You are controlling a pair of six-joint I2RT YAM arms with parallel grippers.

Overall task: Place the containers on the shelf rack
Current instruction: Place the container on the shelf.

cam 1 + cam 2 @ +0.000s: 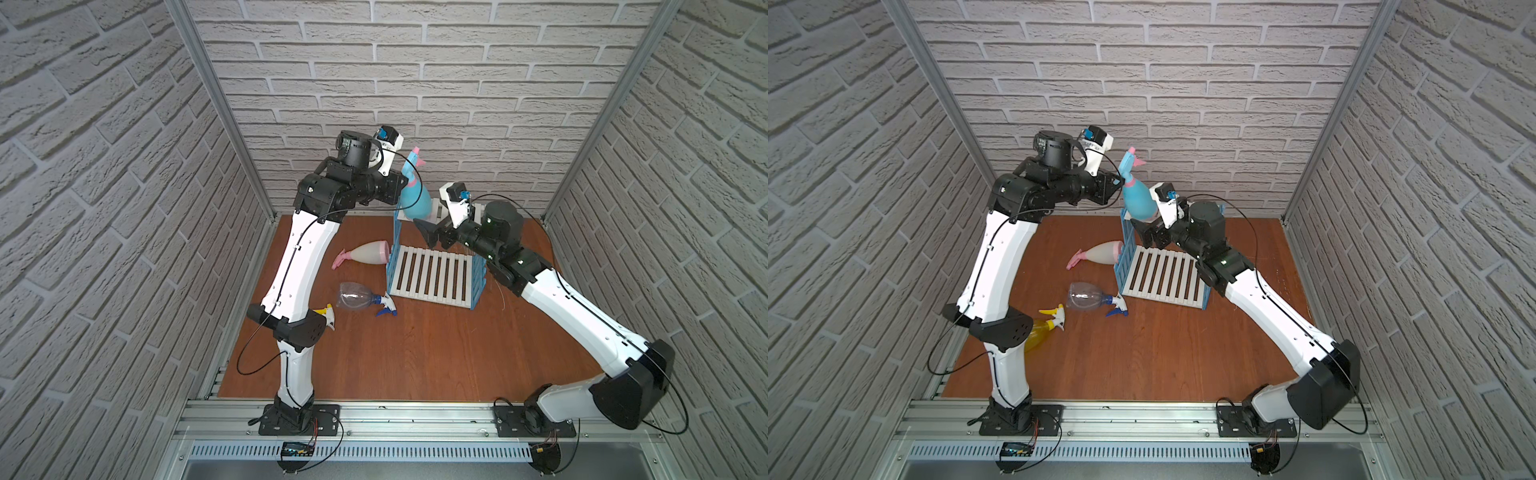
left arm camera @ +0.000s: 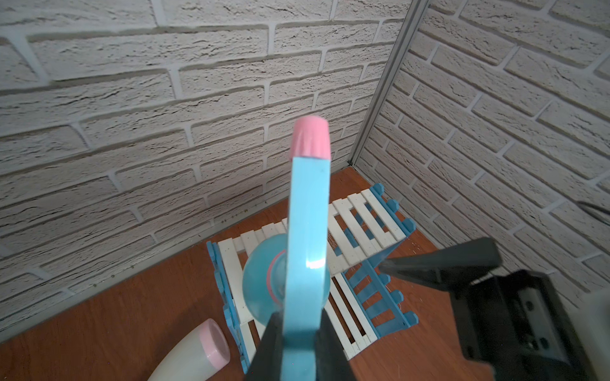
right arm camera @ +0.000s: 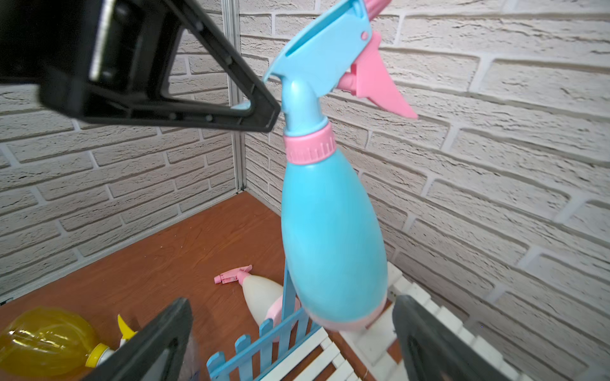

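here, the left gripper (image 1: pixel 403 185) is clamping the blue trigger head of the light-blue bottle (image 1: pixel 415 201), just above its pink collar. the bottle is hanging base down, its long axis nearly upright and leaning a little. it is hanging over the back, higher shelf of the shelf rack (image 1: pixel 432 274), close beside the blue side frame. in the right wrist view its base is showing just above the white slats, and whether it is touching them cannot be told. the right gripper (image 1: pixel 430 233) is standing with its jaws wide apart and empty, lower down, facing the bottle's base from further along the rack. judging from this, the coming move is turning on a short, straight lowering by the left arm before letting go. the cream-pink bottle (image 1: pixel 370 252), the clear bottle (image 1: pixel 357 296) and the yellow bottle (image 1: pixel 1038 332) are lying on the table (image 1: pixel 415 353).
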